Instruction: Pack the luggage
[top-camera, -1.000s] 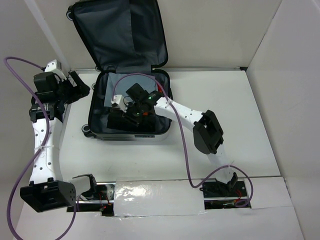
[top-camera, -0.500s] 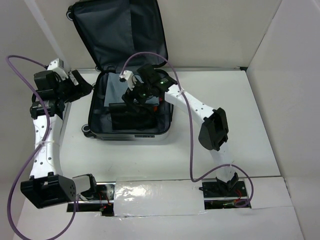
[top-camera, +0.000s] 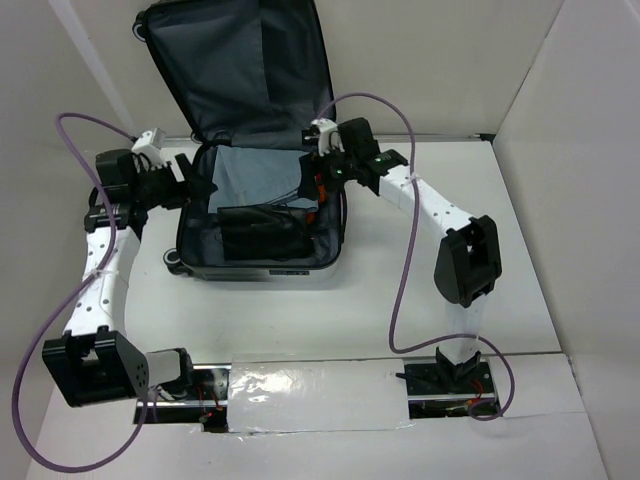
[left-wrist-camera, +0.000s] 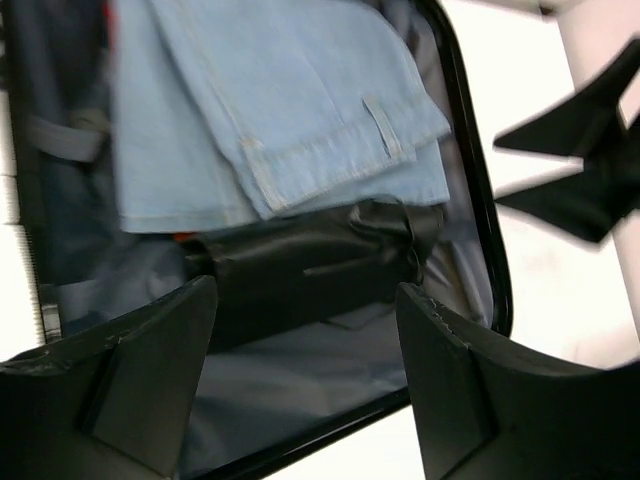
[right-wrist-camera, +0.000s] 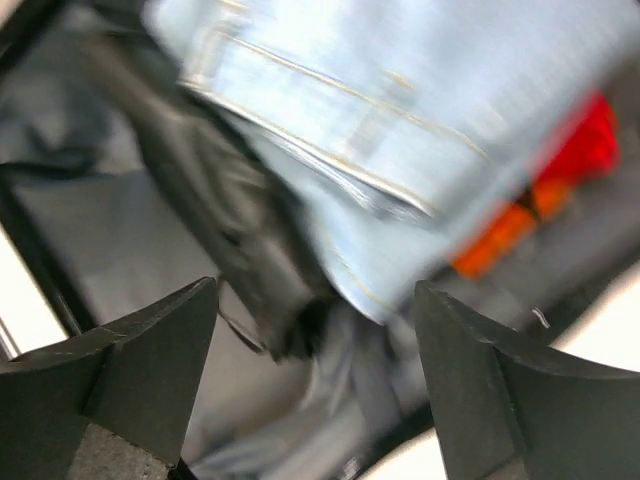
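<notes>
The luggage (top-camera: 255, 268) lies open on the table, its lid (top-camera: 235, 70) leaning on the back wall. Inside lie folded light blue jeans (top-camera: 245, 172), a black garment (top-camera: 262, 235) in front of them and a red-orange item (top-camera: 318, 190) at the right wall. My left gripper (top-camera: 197, 177) hovers at the case's left rim, open and empty; its wrist view shows the jeans (left-wrist-camera: 280, 110) and black garment (left-wrist-camera: 310, 270) beyond the gripper (left-wrist-camera: 305, 295). My right gripper (top-camera: 318, 172) hangs over the back right corner, open and empty (right-wrist-camera: 315, 295), above the jeans (right-wrist-camera: 400, 100).
White walls close in the table at the back, left and right. The right arm's elbow (top-camera: 467, 260) stands over the table right of the case. Purple cables loop from both wrists. A taped strip (top-camera: 310, 395) runs along the near edge between the arm bases.
The right gripper has risen out of the case from the black garment to the back right corner and opened. The left gripper has swung right to the case's left rim.
</notes>
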